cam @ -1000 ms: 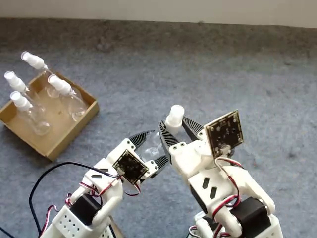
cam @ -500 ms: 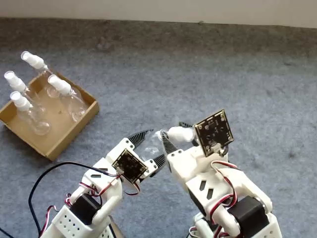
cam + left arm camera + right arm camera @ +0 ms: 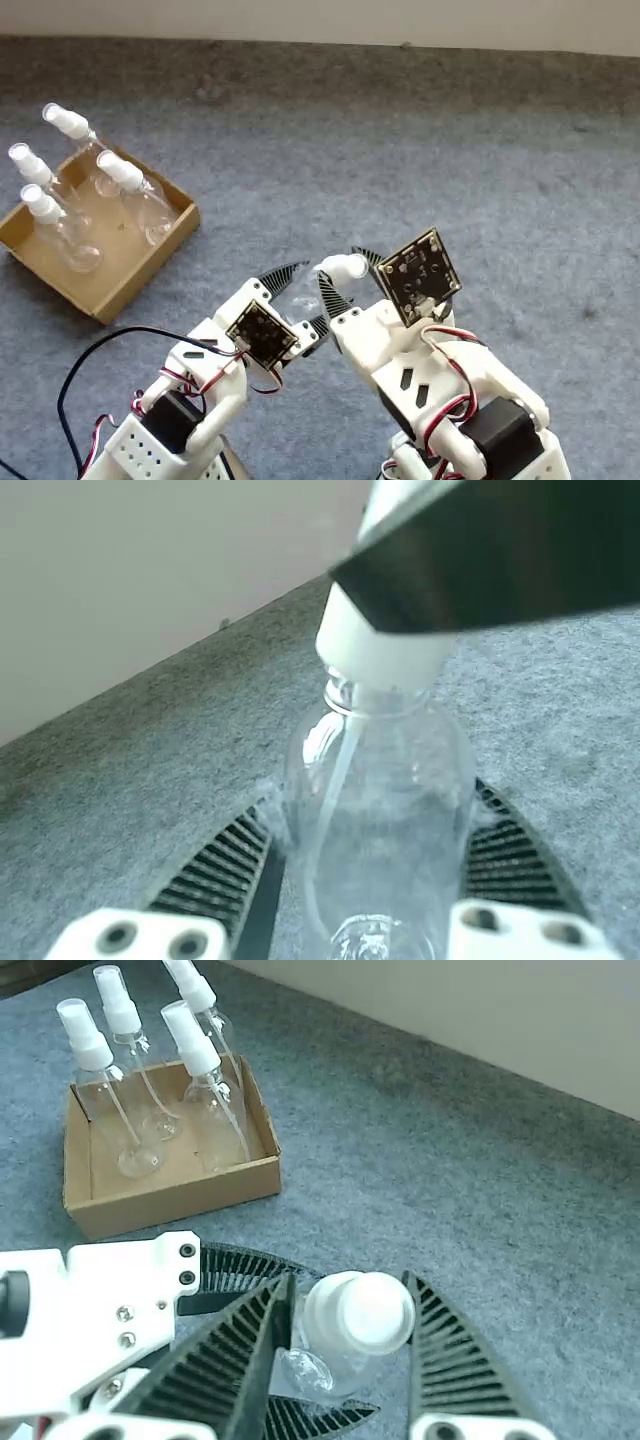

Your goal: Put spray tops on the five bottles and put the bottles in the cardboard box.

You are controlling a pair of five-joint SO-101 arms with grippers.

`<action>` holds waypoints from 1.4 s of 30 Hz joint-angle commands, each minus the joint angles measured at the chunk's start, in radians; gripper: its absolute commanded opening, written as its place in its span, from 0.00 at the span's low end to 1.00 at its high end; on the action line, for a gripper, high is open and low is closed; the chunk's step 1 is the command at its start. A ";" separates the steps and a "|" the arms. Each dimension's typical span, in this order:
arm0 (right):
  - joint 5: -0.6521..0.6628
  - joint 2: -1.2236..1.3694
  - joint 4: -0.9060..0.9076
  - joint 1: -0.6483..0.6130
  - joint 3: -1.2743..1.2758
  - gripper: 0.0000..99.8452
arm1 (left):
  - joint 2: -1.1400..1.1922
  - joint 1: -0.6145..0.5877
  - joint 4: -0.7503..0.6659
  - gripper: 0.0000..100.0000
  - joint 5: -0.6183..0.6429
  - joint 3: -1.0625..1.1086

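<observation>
Down to the fifth bottle (image 3: 375, 810), clamped in left gripper (image 3: 305, 298), spray top (image 3: 343, 266) on it, right gripper (image 3: 350, 1300) open around the top; four bottles (image 3: 150, 215) capped in cardboard box (image 3: 150, 262).

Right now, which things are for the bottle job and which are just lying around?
For the job: left gripper gripping the bottle; right gripper open around the top at its neck; box with four capped bottles inside.
Just lying around: black cable, grey carpet.
</observation>
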 commanded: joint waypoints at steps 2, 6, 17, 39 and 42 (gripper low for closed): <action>0.012 0.001 0.048 -0.005 -0.206 0.15 | -0.005 -0.013 -0.028 0.14 -0.006 0.021; 0.012 0.001 0.119 -0.005 -0.338 0.15 | -0.005 -0.013 -0.028 0.14 -0.006 0.021; 0.011 0.002 0.122 0.291 -0.334 0.01 | -0.005 -0.153 -0.094 0.14 -0.006 0.019; 0.005 -0.007 -0.496 0.291 0.504 0.00 | -0.005 -0.372 -0.207 0.14 0.115 0.013; 0.003 -0.007 -0.550 0.254 0.538 0.00 | -0.005 -0.371 -0.227 0.14 0.117 0.013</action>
